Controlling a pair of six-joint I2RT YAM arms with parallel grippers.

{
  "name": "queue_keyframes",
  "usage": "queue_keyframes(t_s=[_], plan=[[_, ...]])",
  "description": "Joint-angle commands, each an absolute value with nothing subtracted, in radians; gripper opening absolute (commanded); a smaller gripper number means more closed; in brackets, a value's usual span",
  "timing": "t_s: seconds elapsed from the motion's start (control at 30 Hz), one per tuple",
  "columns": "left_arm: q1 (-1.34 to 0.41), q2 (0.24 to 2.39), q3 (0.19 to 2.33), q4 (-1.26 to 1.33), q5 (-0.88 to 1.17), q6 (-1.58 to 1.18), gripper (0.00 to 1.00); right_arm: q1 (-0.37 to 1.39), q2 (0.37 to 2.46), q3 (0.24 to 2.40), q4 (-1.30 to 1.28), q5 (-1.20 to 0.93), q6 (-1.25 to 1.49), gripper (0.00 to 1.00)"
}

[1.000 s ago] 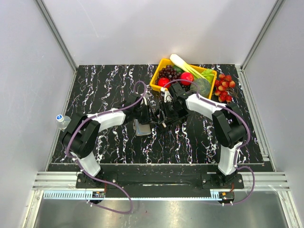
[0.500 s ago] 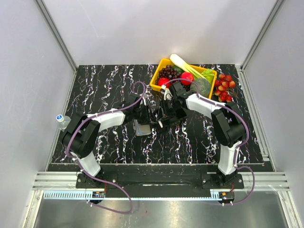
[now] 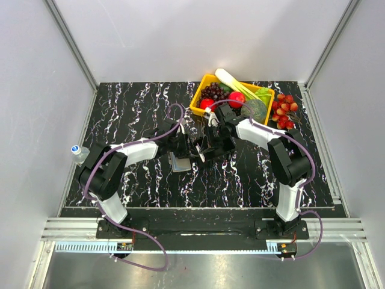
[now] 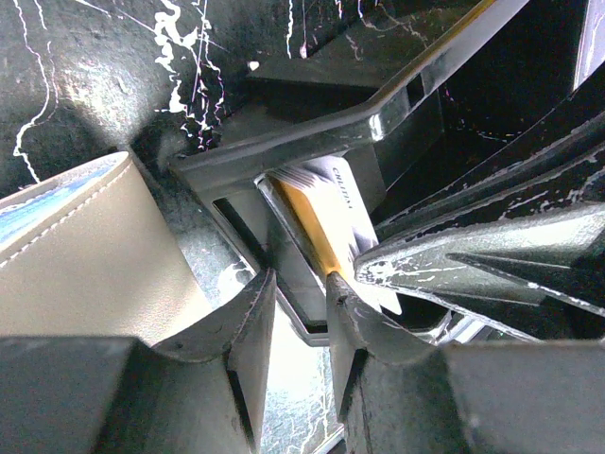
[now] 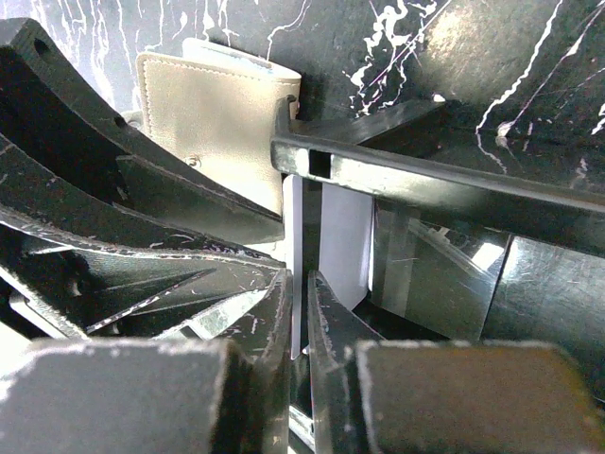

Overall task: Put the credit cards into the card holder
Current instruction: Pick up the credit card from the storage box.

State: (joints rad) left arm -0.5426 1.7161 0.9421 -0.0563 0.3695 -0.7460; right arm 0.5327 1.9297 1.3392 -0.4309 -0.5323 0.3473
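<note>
The grey card holder (image 3: pixel 178 162) lies at mid table, half hidden under both grippers. My left gripper (image 3: pixel 191 146) is on its edge. In the left wrist view the jaws (image 4: pixel 301 293) stand narrowly apart over the holder's metal rim (image 4: pixel 288 260). A card (image 4: pixel 336 203) with a yellow edge and white face stands in the holder. My right gripper (image 3: pixel 203 150) is shut on a thin white card (image 5: pixel 293 227), seen edge-on between the jaws (image 5: pixel 301 284). That card stands upright beside another white card (image 5: pixel 345 236) and the holder's shiny wall (image 5: pixel 435 274).
A beige leather flap (image 5: pixel 217 104) with a snap lies next to the holder, and shows in the left wrist view (image 4: pixel 85 255). A yellow basket (image 3: pixel 197 103) of fruit and vegetables stands at the back. Red berries (image 3: pixel 284 111) lie right of it. A small bottle (image 3: pixel 78 153) stands at the left edge.
My right gripper has shifted slightly toward the back. The left arm and the holder have hardly moved.
</note>
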Motion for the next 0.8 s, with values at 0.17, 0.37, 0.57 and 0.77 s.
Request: queue_keyframes(t_s=[0.17, 0.37, 0.57, 0.77], plan=[[-0.538, 1.691, 0.943, -0.008, 0.376, -0.752, 0.32, 0.531, 1.826, 1.330, -0.403, -0.405, 0.345, 0.07], [-0.540, 1.677, 0.956, -0.028, 0.364, -0.738, 0.32, 0.532, 1.772, 1.322, -0.402, -0.318, 0.322, 0.00], [-0.540, 1.663, 0.959, -0.040, 0.357, -0.729, 0.32, 0.534, 1.735, 1.307, -0.393, -0.263, 0.337, 0.00], [-0.538, 1.621, 0.988, -0.097, 0.310, -0.695, 0.35, 0.534, 1.669, 1.302, -0.397, -0.134, 0.328, 0.00]])
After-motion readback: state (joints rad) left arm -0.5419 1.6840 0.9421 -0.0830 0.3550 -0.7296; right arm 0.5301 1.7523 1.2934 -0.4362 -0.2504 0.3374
